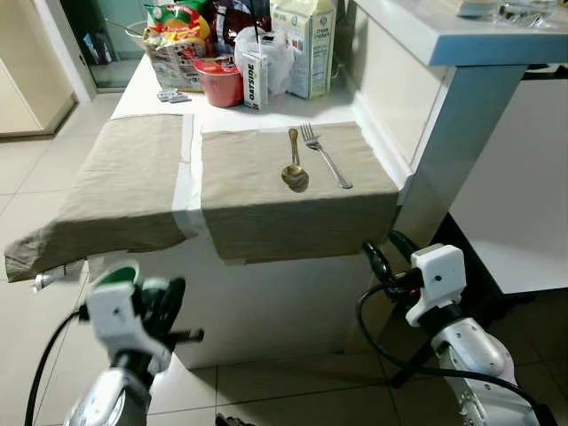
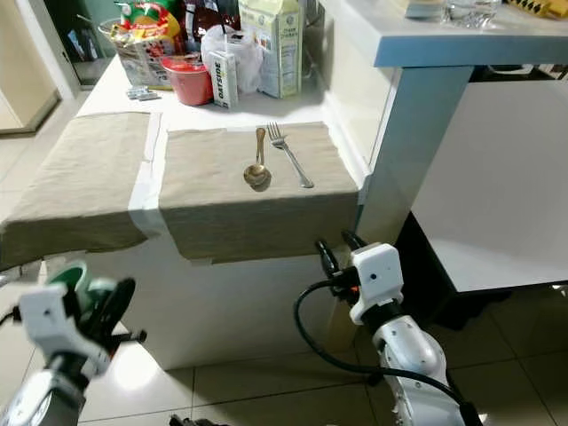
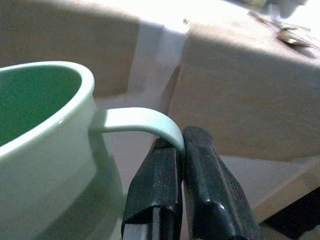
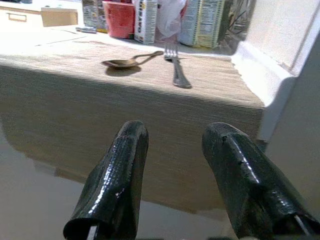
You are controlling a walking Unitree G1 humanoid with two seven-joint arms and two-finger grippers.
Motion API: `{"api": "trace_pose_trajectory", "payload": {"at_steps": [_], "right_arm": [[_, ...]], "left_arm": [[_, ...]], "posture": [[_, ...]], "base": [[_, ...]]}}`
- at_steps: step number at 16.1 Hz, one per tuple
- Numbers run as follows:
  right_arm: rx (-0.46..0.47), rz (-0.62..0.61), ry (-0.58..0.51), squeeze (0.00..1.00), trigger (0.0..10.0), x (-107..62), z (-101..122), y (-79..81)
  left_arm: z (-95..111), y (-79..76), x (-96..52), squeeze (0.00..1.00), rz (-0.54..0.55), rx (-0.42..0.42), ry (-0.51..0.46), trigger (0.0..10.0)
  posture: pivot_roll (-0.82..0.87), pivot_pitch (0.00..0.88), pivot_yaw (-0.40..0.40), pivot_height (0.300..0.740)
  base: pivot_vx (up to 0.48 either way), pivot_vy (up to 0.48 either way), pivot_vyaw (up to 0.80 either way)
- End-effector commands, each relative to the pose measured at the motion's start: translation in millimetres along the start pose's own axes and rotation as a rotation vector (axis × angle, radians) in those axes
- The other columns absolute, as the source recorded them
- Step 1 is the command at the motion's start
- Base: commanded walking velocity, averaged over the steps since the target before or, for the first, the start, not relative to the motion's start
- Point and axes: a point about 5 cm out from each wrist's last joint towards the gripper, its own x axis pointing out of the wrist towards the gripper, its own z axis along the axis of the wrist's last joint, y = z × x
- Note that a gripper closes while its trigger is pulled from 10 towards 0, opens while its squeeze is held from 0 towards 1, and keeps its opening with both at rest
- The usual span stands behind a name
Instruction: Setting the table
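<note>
cartons (image 1: 306,44) and a red tub (image 1: 220,82) crowd the tabletop (image 1: 146,82) behind spoon (image 1: 294,169) and fork (image 1: 324,154); left gripper (image 3: 182,150) jaws clamp a pale green mug (image 3: 45,150) handle, right gripper (image 4: 175,145) jaws apart.

Free room I see: near placemat (image 1: 293,200) front; spoon (image 1: 294,169), fork (image 1: 325,155), cartons (image 1: 306,44) crowd behind.

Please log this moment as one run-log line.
left gripper: shut on green mug handle, below table edge | right gripper: open, empty | spoon, fork: on placemat
</note>
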Motion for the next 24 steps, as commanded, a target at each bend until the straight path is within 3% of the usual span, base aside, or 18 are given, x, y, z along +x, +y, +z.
{"api": "trace_pose_trajectory", "payload": {"at_steps": [1,6,11,20,24], "right_arm": [[0.010,0.000,-0.015,0.00,10.0,2.3,6,3.0],[0.040,-0.043,-0.011,0.00,10.0,16.7,7,-3.0],[0.028,-0.036,-0.017,0.00,10.0,23.9,9,-1.2],[0.014,-0.036,-0.030,0.00,10.0,28.2,8,-0.3],[0.012,-0.041,-0.032,0.00,10.0,28.4,8,-0.9]], "left_arm": [[5,-4.7,3.0,0.00,-0.013,0.020,-0.023,0.0],[16,-12.4,7.6,0.00,-0.045,0.065,-0.076,0.0],[25,-14.0,23.3,0.00,-0.040,0.123,-0.101,0.0],[33,-16.6,42.1,0.00,-0.011,0.145,-0.125,0.0],[35,-15.4,53.9,0.00,0.018,0.158,-0.128,0.0]], "posture": [[-0.15,0.019,0.065,0.740],[-0.14,0.023,0.068,0.740],[-0.14,0.015,0.077,0.740],[-0.15,0.003,0.087,0.740],[-0.17,0.000,0.088,0.740]], "base": [[0.000,-0.480,0.00],[0.000,-0.480,0.00],[0.000,-0.463,0.00],[0.000,-0.435,0.00],[0.293,-0.377,0.00]]}}
